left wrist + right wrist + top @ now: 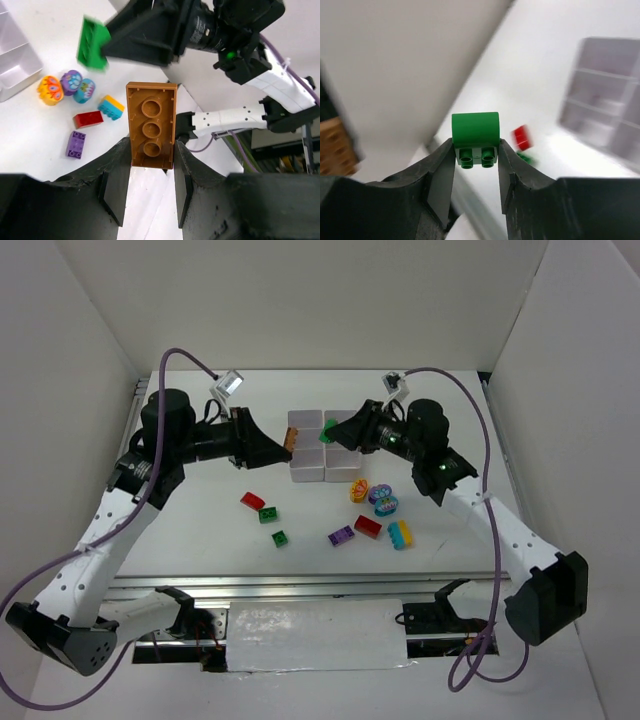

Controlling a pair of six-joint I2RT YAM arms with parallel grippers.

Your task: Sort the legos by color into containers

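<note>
1. Left wrist view: left claw (151,157) pinches a brown brick (151,122), sockets showing.
2. Right claw (476,157) pinches a green brick (475,129).
3. Overhead, both hang at the containers (308,472); loose bricks (368,526) nearer.

The left gripper (152,162) pinches a brown brick (151,120) by its lower end, three hollow sockets facing the camera. Beyond it the right gripper (110,40) holds a green brick (92,42). On the table (30,142) lie an orange round piece (50,90), a purple round piece (71,81) and a teal round piece (85,90), near a blue-and-yellow brick (111,107), a red brick (88,119) and a purple brick (75,144); a corner of the white containers (15,55) shows at upper left
</note>
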